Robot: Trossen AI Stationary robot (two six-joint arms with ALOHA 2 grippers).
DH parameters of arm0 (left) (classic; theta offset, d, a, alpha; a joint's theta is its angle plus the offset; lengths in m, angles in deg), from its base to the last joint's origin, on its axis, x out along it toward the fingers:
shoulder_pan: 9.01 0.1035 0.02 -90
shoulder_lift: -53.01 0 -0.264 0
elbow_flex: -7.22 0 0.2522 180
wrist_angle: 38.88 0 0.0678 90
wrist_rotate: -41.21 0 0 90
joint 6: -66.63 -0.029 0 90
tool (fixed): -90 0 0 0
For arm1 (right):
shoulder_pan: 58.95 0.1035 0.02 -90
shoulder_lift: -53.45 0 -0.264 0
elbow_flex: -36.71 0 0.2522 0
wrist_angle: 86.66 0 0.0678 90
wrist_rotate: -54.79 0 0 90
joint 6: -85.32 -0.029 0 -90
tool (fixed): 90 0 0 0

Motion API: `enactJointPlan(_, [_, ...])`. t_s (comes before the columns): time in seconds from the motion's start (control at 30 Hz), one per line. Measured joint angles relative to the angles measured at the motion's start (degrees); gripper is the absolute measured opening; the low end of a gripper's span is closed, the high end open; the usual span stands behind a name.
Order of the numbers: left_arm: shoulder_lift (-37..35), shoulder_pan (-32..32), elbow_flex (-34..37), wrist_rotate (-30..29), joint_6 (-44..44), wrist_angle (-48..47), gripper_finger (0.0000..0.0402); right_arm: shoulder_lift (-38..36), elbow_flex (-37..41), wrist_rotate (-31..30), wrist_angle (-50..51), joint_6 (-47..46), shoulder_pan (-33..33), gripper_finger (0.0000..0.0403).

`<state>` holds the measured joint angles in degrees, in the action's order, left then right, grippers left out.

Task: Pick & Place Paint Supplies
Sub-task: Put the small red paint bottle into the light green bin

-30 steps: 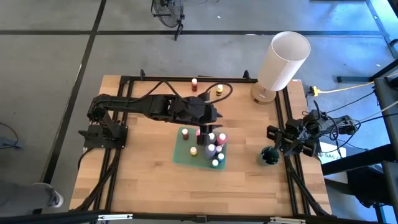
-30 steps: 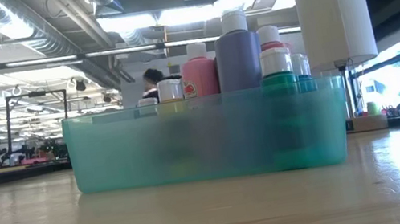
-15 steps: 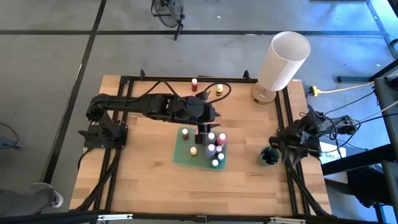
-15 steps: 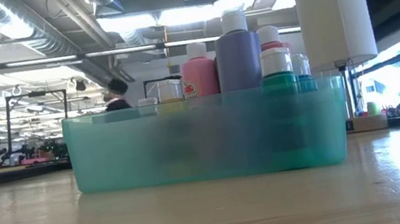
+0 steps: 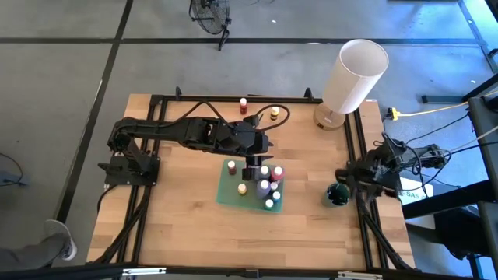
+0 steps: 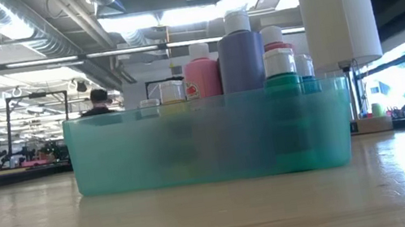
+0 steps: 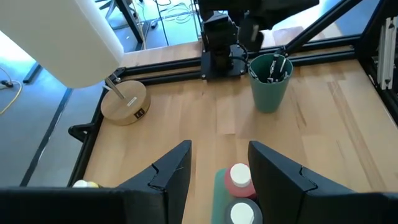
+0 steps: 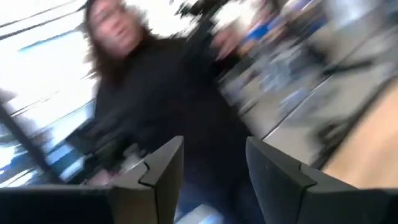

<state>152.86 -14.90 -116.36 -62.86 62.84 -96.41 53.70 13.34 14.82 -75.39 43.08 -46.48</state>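
The paint bottles [image 5: 263,185] stand upright and close together in the teal tray [image 5: 227,194], which lies near the middle of the table [image 5: 179,218]. From table height the tray's frosted walls [image 6: 152,155] hide the lower parts of the bottles, and only caps and shoulders rise above the rim: a tall purple bottle [image 6: 241,53], a pink one [image 6: 201,72] touching its side, and a green one [image 6: 281,71] nearest the tray's end. Grouping them in one compartment seems meant to keep them from tipping.

The left gripper [image 5: 253,161] hovers over the tray's far edge, above a white-capped pink bottle [image 7: 239,177] that shows between its fingers [image 7: 171,168]. Those fingers are spread with nothing between them, so it looks either ready to lower onto a bottle or just clear of one.

Two more bottles, a red one [image 5: 243,104] and a yellow one [image 5: 274,112], stand well apart from the tray by the table's far rail, not yet gathered.

To the tray's right, a dark green cup [image 5: 337,194] holds thin dark-handled brushes [image 7: 273,67] standing on end. The right gripper [image 5: 359,176] sits just beside that cup at the table's edge, its fingers [image 8: 161,168] parted and empty, pointing off into the room. Beyond the cup, a large white cylinder [image 5: 354,75] on a round wooden base stands at the far corner.
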Motion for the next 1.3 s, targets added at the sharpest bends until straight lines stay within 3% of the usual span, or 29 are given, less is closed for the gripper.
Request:
enactJointPlan(0.07, [0.00,0.03,0.00,-0.85,-0.02,-0.28,0.0155,0.00,0.02,-9.50,-1.07,1.39,0.02,0.0178])
enactJointPlan(0.23, [0.00,0.38,0.00,-1.43,-0.59,-1.82,0.0155,0.00,0.00,-38.34,-3.93,-9.36,0.00,0.0178])
enactJointPlan(0.33, [-0.62,1.14,-0.02,-1.67,-1.02,-4.19,0.0155,0.00,0.01,-48.53,-4.08,-7.13,-0.02,0.0178])
enactJointPlan(0.4, [-1.50,1.74,-0.02,-2.78,-1.01,-5.11,0.0155,0.00,0.02,-47.78,-6.33,-1.24,-0.05,0.0178])
enactJointPlan(0.53, [-4.62,2.18,-0.02,-7.30,-2.20,-9.63,0.0155,0.00,-0.11,-34.97,-16.64,12.45,-0.04,0.0178])
enactJointPlan(0.63, [-7.02,2.19,-0.02,-10.68,-4.78,-12.08,0.0155,0.04,-3.57,-34.03,-18.53,16.42,-0.11,0.0178])
enactJointPlan(0.8, [-10.79,2.76,-0.07,-14.05,-11.64,-13.57,0.0155,3.40,-15.05,-35.11,-5.21,21.21,-0.15,0.0178])
enactJointPlan(1.17, [-13.37,5.02,-0.07,-14.36,-7.82,-12.83,0.0155,18.47,-39.96,-34.95,15.59,27.79,-0.15,0.0178])
enactJointPlan(1.3, [-13.35,7.00,-0.07,-10.00,-7.71,-14.53,0.0157,22.93,-46.72,-34.95,18.73,28.82,-0.15,0.0178])
